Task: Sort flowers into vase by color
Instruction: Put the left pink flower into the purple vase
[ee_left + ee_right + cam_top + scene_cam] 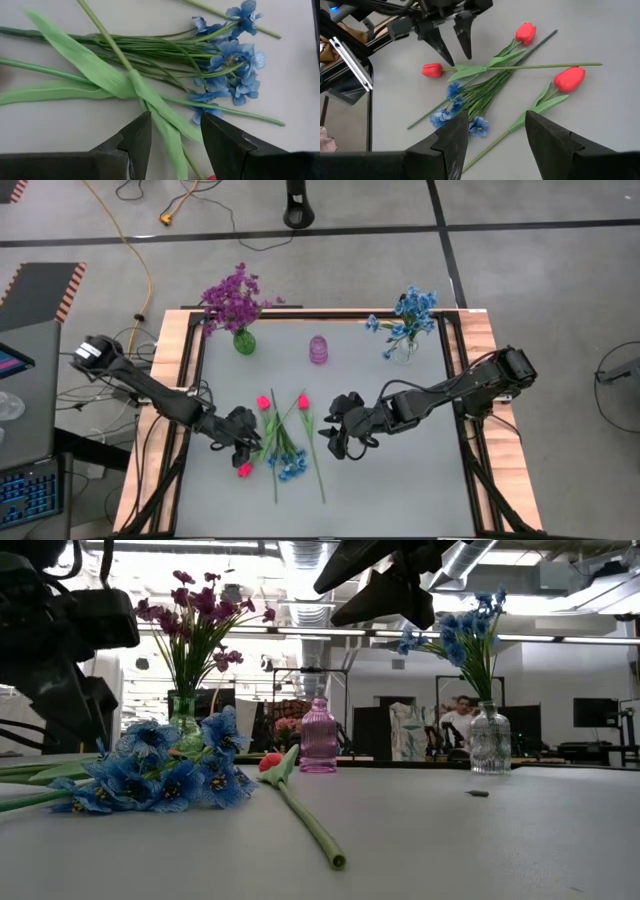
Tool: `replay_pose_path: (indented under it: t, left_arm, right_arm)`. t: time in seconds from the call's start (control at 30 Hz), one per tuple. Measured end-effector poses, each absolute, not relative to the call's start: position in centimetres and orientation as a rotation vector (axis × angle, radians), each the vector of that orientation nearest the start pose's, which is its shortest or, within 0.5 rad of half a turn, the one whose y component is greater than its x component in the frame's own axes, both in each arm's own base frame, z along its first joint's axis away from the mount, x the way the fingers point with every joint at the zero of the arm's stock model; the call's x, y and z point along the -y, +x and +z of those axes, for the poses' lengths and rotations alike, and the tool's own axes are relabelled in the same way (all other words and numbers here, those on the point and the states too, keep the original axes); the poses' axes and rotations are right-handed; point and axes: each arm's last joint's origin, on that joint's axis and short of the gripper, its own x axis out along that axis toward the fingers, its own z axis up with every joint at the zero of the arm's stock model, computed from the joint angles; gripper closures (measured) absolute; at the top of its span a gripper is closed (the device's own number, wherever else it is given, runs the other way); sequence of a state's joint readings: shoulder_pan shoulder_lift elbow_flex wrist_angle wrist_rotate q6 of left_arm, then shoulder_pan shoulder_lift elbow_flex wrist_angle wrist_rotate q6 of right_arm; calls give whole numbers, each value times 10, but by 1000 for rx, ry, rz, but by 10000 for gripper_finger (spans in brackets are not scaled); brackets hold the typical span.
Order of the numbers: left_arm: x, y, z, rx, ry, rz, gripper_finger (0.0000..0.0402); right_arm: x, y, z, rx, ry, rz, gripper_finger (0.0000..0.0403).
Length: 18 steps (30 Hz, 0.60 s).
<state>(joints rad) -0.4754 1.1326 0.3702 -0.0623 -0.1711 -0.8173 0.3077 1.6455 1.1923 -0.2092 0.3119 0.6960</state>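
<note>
I logged the grey table (400, 480) as the largest item, wood-framed along its left and right edges. Both arms reached in over it from those side edges toward the middle of the near half.

The left gripper (243, 442) hung just above the loose flowers, fingers apart; in its wrist view the two fingers (137, 142) straddled a green leaf and stem without closing on them. The right gripper (340, 435) hovered just right of the pile, fingers likewise apart and holding nothing.

Along the far edge I noted three vases: a green vase (244, 341) near the far-left corner holding purple flowers (234, 295), a pink vase (318, 350) at the middle with nothing in it, and a clear vase (404, 351) toward the far-right corner holding blue flowers (410, 313).

The unsorted pile lay between the grippers, near the near edge: a blue sprig (290, 468) with its stems running under the others, and three red tulips, one (264, 403) toward the far side, one (302, 402) just beside it, and one (244, 470) near the left gripper. Their stems crossed one another, so the blue sprig was partly overlaid by tulip leaves.

From table height I saw a person (460, 722) seated in the room beyond the far edge.
</note>
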Motion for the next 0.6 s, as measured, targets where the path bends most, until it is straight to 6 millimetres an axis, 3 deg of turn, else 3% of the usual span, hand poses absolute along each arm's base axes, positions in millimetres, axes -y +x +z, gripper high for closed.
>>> replay_pose_path:
  t: [0.6]
  left_arm:
    - [93,188,117,-923,-541,55,244]
  right_arm:
    - [-101,348,255,-593,426,-203,179]
